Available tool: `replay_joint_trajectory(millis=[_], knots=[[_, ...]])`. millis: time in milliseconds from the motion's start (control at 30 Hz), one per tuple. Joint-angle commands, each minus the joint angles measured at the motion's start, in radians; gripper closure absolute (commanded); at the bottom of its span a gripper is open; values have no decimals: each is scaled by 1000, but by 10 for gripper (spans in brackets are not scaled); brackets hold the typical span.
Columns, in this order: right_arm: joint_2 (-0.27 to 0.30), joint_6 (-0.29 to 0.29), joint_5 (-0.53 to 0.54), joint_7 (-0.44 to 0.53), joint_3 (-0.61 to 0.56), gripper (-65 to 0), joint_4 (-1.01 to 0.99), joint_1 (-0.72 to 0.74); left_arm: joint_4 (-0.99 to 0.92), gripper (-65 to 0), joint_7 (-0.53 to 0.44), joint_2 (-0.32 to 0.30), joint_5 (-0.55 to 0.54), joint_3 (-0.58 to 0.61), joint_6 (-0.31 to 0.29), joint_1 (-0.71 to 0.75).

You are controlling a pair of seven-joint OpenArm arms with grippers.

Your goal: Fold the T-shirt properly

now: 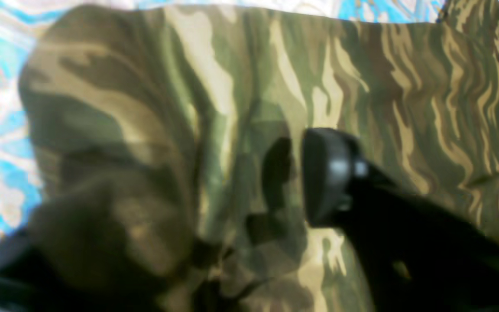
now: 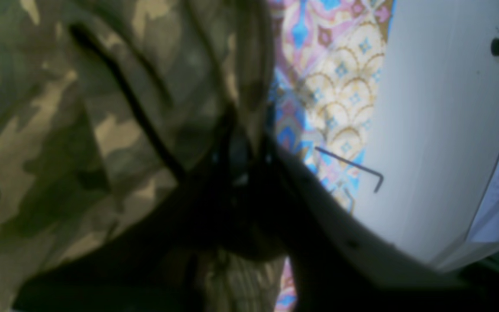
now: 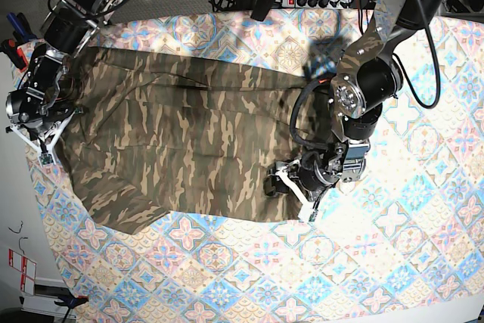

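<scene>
The right tool (image 3: 53, 115) pinches the T-shirt (image 3: 181, 141) at its left edge; the left tool (image 3: 291, 187), spread, should grip the right hem fully; lift evenly.

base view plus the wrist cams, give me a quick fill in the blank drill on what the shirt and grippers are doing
1. The T-shirt has a ____ print.
2. The T-shirt lies on a patterned ____.
3. The right gripper is ____ on the T-shirt's edge.
4. In the base view, the left gripper is at the T-shirt's ____ edge.

Missing words: camouflage; tablecloth; shut; right
</scene>
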Motion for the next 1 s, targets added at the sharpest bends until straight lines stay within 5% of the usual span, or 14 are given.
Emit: replay_joint_trajectory(millis=[0, 133, 267, 400, 967], knots=[[22, -5, 0, 10, 2, -15, 21, 1, 5, -289, 6, -7, -1, 2, -3, -21], [22, -5, 0, 13, 2, -15, 21, -3, 13, -61, 6, -23, 0, 2, -3, -21], [22, -5, 0, 14, 2, -15, 21, -3, 13, -57, 4, -39, -7, 2, -6, -21], [22, -5, 0, 14, 2, -15, 21, -3, 14, -45, 6, -66, -13, -5, -107, -24], [19, -5, 3, 8, 2, -15, 12, -3, 16, -32, 130, -144, -67, -5, -107, -29]])
